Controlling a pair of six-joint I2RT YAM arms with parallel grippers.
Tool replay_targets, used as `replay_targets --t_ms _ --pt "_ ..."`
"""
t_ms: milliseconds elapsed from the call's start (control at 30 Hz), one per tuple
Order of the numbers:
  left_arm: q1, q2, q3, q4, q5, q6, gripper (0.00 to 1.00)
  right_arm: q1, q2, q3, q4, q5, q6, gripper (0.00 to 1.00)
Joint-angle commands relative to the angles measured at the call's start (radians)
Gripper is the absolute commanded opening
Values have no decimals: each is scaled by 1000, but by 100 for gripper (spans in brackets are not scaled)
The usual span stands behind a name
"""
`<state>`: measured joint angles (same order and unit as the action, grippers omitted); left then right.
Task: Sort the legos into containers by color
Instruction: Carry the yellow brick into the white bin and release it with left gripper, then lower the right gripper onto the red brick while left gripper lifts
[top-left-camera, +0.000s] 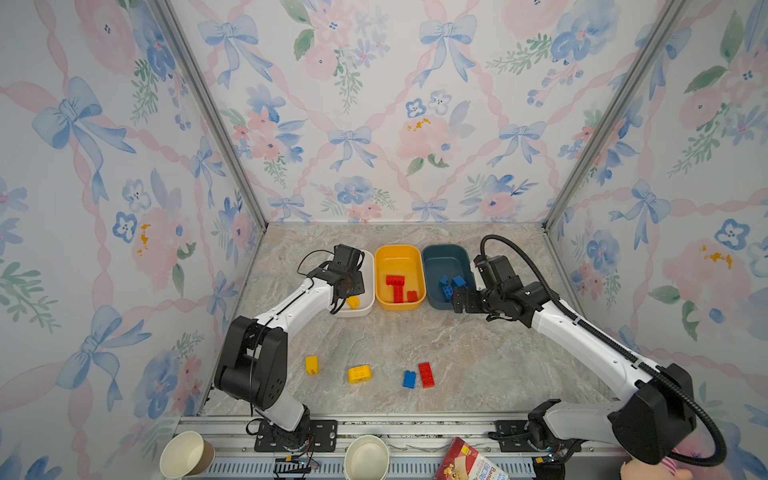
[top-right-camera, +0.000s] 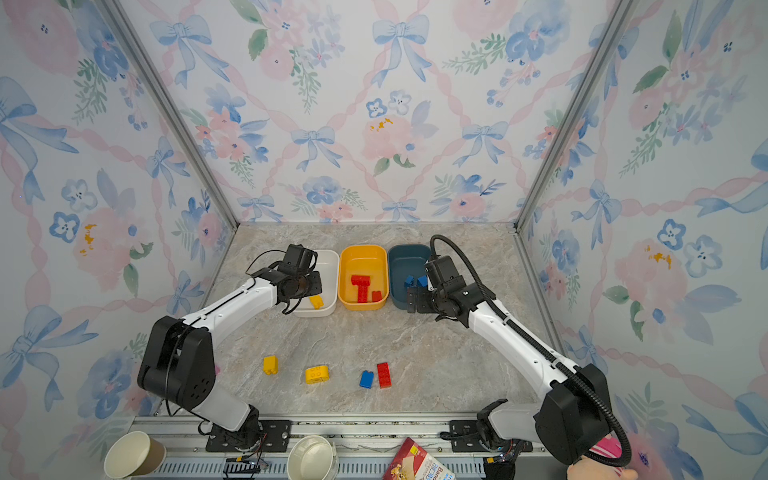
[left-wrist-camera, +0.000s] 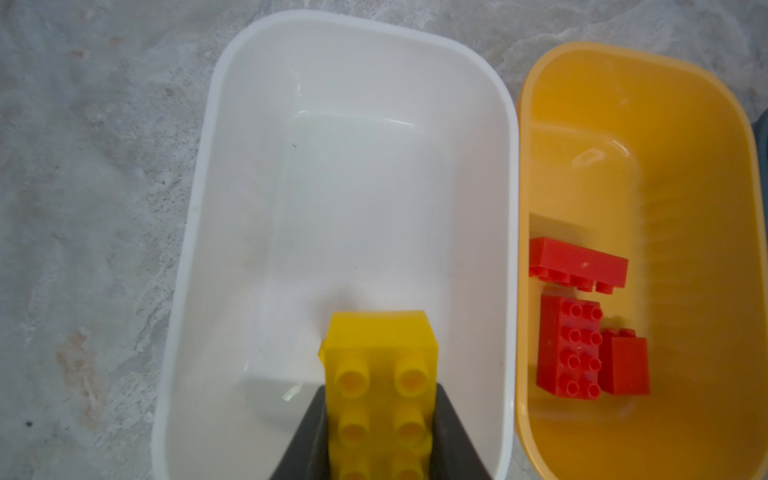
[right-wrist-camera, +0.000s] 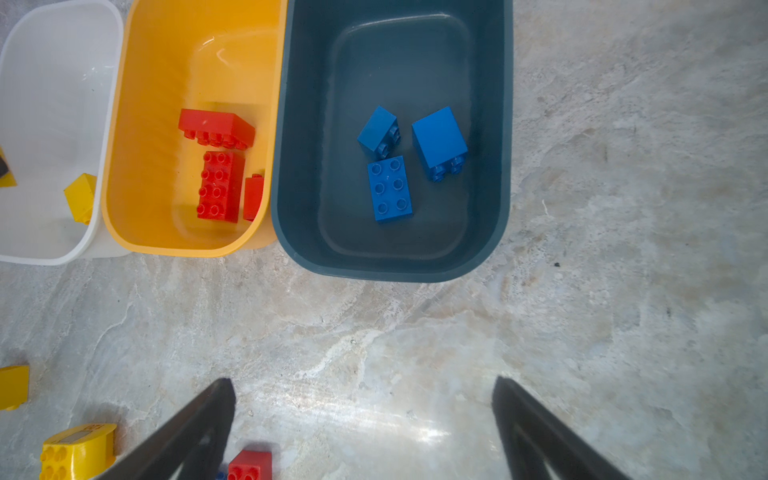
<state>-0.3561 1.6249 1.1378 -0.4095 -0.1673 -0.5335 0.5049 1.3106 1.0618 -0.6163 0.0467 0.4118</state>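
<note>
Left gripper (left-wrist-camera: 380, 411) clamped on a long yellow studded plastic brick (left-wrist-camera: 380, 361), one black finger (left-wrist-camera: 307, 432) pressed to each long side, studs facing the wrist camera; the brick's free end juts past the fingertips over the near end of the shallow white rounded-rectangle plastic tub (left-wrist-camera: 232, 232); contact with the tub floor cannot be told. Just beside it, rims almost touching, the yellow-orange plastic tub (left-wrist-camera: 706, 208) of the same shape holds three red bricks: a long one lying on its side (left-wrist-camera: 577, 262), a long one studs-up (left-wrist-camera: 569, 349), and a short one (left-wrist-camera: 625, 365) against the studs-up brick. Right gripper (right-wrist-camera: 361, 384) released, jaws spread wide and empty, over the marble-patterned tabletop (right-wrist-camera: 623, 291) just in front of the dark teal-blue plastic tub (right-wrist-camera: 494, 124), third in the row; in both top views it hangs at that tub's near rim. The teal tub holds three blue bricks close together: two tipped on their sides (right-wrist-camera: 380, 129) (right-wrist-camera: 438, 139), one studs-up (right-wrist-camera: 390, 189). Loose on the tabletop, well apart from the tubs and near the front edge: a small yellow brick (top-left-camera: 311, 365); a yellow brick with rounded ends (top-left-camera: 359, 374); a small blue brick (top-left-camera: 409, 379) just beside a long red brick (top-left-camera: 426, 375).
</note>
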Motion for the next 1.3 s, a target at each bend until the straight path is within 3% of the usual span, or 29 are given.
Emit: replay_targets --t_ms 0,200,400,500,867,1267 --pt "-7 65 40 36 32 26 28 3 -19 -8 -14 -11 4 98" --pt "-12 125 61 53 41 27 38 2 -26 -17 -16 -10 5 97" --pt "-13 123 64 54 37 31 60 4 -21 -32 -4 -23 16 97" --pt "-13 113 62 55 42 30 65 6 -17 -32 -4 -30 19 97" --pt "-22 27 18 77 73 2 74 89 -8 -42 -44 -23 52 97" --pt "-25 -220 -242 173 125 -45 85 315 35 -111 -79 4 144 98"
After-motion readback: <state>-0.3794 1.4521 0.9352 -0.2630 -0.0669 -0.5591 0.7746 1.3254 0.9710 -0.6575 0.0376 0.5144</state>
